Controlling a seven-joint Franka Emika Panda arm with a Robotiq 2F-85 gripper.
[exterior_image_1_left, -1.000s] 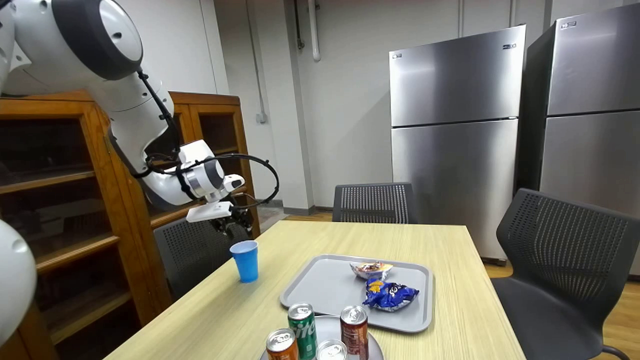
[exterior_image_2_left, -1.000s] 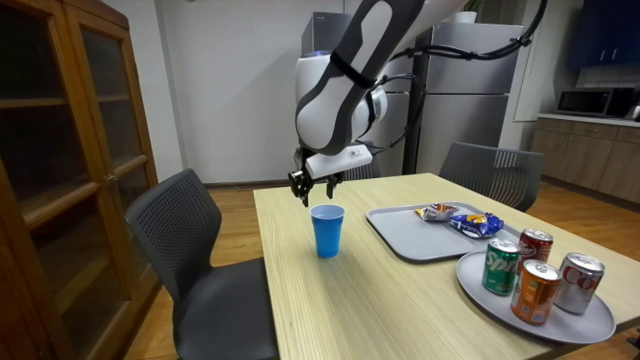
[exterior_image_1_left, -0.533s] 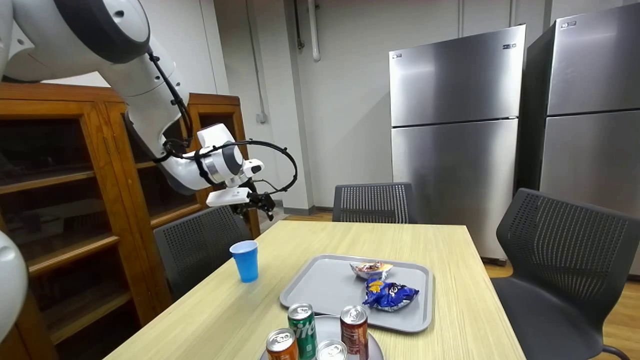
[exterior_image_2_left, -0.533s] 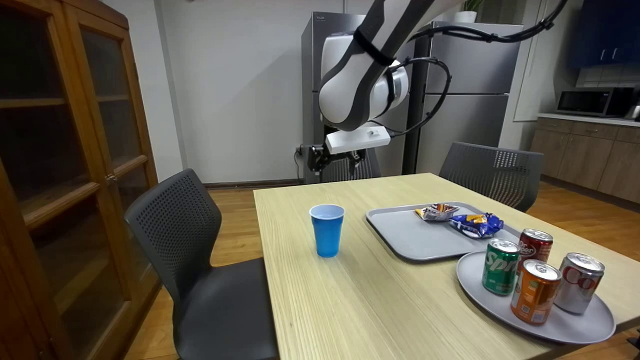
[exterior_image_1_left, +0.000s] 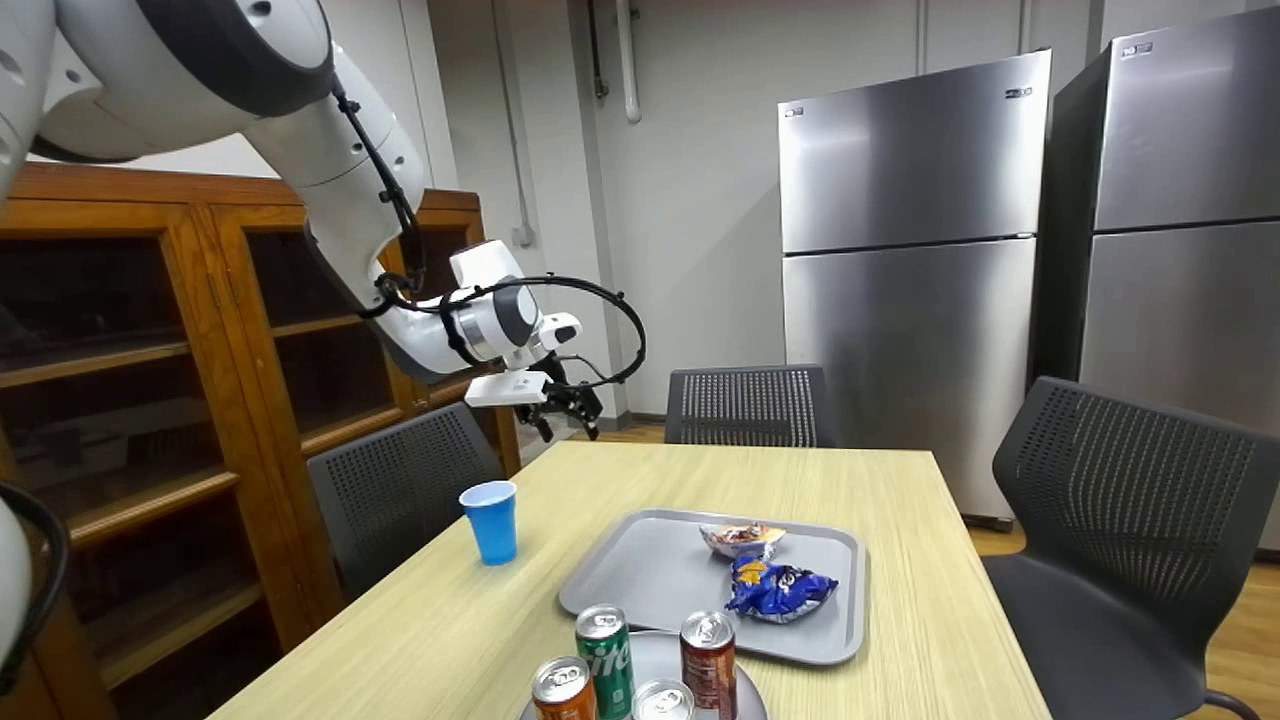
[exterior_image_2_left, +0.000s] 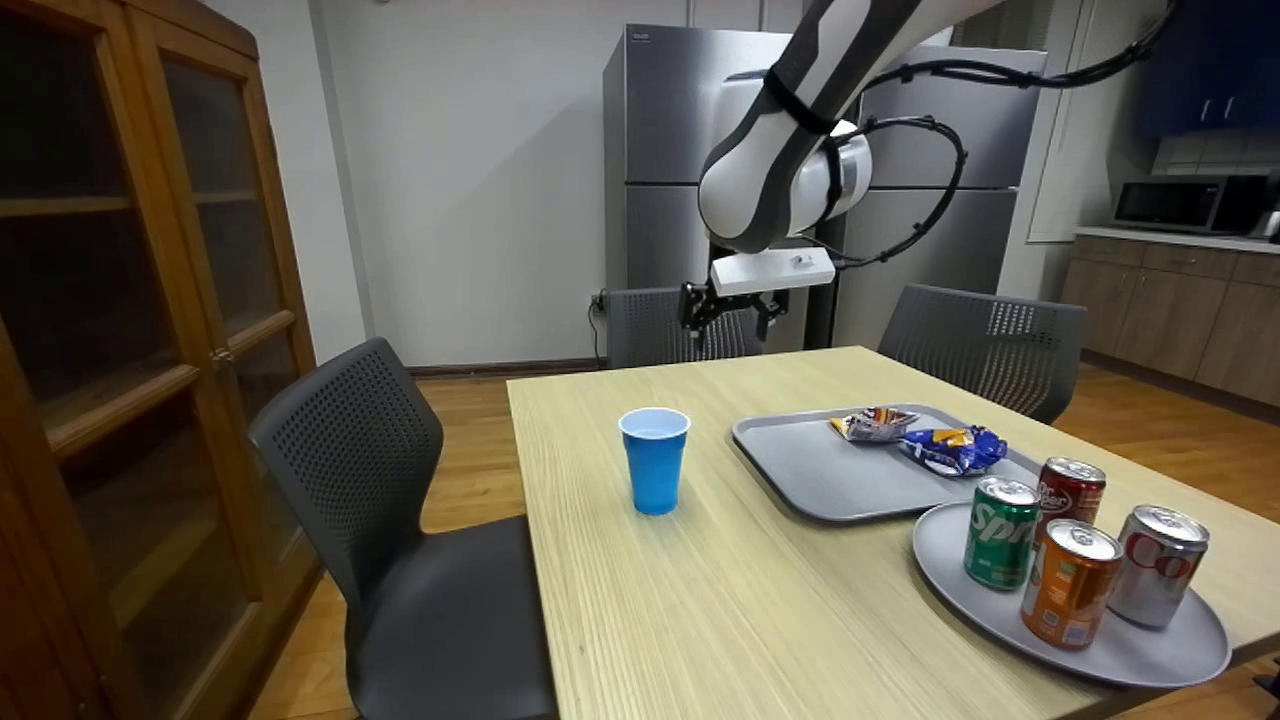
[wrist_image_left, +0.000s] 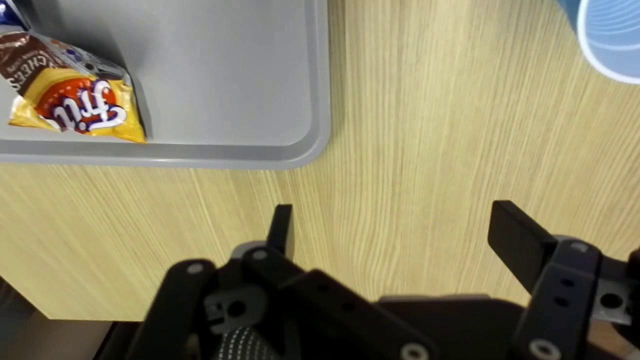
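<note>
My gripper (wrist_image_left: 392, 207) is open and empty, its two black fingers wide apart above the bare wood table (wrist_image_left: 400, 130). In both exterior views the gripper (exterior_image_1_left: 569, 430) (exterior_image_2_left: 729, 335) hangs in the air over the table's far end. A blue cup (exterior_image_1_left: 490, 525) (exterior_image_2_left: 655, 465) stands upright on the table; its rim shows at the top right of the wrist view (wrist_image_left: 610, 40). A grey tray (exterior_image_1_left: 640, 570) (exterior_image_2_left: 820, 485) (wrist_image_left: 225, 75) holds a yellow and brown chip bag (wrist_image_left: 75, 95) (exterior_image_2_left: 875, 424) and a crumpled blue bag (exterior_image_1_left: 780, 590) (exterior_image_2_left: 955, 450). The gripper touches none of these.
A round grey plate (exterior_image_2_left: 960, 595) with several cans stands beside the tray: green (exterior_image_2_left: 1000, 535), orange (exterior_image_2_left: 1070, 585), dark red (exterior_image_2_left: 1070, 487) and silver (exterior_image_2_left: 1160, 565). Dark chairs (exterior_image_1_left: 745, 405) (exterior_image_2_left: 440, 600) stand around the table. A wooden cabinet (exterior_image_2_left: 130, 350) and steel fridges (exterior_image_1_left: 910, 300) stand behind.
The open gripper has moved up and away from above the blue cup, rightward in both exterior views, to the table's far end. The cup, tray, bags and cans have not moved.
</note>
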